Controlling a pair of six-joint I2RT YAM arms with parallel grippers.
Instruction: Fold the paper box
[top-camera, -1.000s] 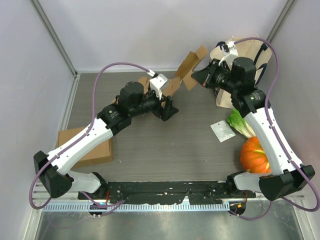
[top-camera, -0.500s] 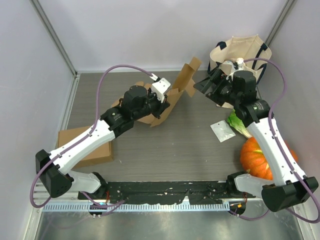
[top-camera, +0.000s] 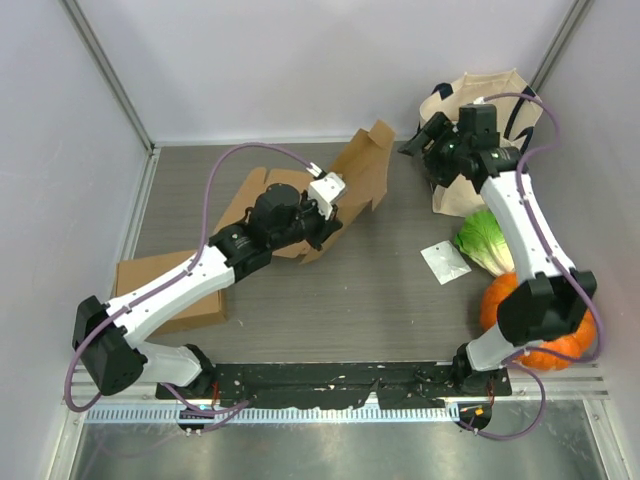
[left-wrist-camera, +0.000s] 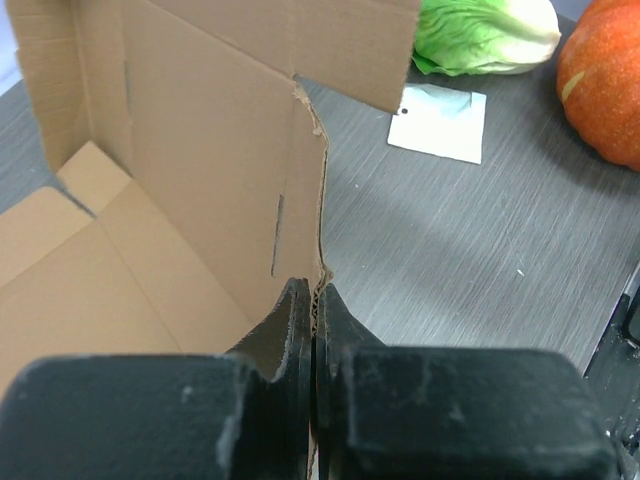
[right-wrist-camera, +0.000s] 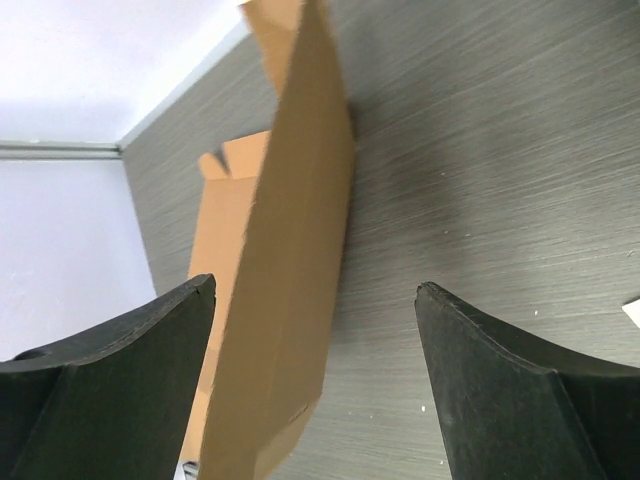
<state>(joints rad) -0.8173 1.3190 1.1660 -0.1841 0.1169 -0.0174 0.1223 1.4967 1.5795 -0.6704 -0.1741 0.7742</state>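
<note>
L pincer (left-wrist-camera: 314, 300) is shut tight on the paper box (top-camera: 365, 165). Its two black fingers pinch the bottom edge of an upright panel, right at a torn-looking crease. R pincer (right-wrist-camera: 315, 290) is wide apart w/ nothing between the fingers. It hangs off to the box's right, in front of the tote bag (top-camera: 500, 95), apart from the cardboard.

The box is brown corrugated card, only partly formed. It sits at the far-middle of the worktop (top-camera: 380, 300), w/ flat flaps spread on the surface toward the left and one tall panel standing up, leaning a bit. R wrist view shows that panel edge-on, between its fingers in the frame but well beyond them.

Other stuff: cabbage (left-wrist-camera: 485, 35) and pumpkin (left-wrist-camera: 605, 80) on the right side, white packet (left-wrist-camera: 440, 122) just beside the cabbage. A closed cardboard carton (top-camera: 180, 295) lies by the L arm, near the left edge.
</note>
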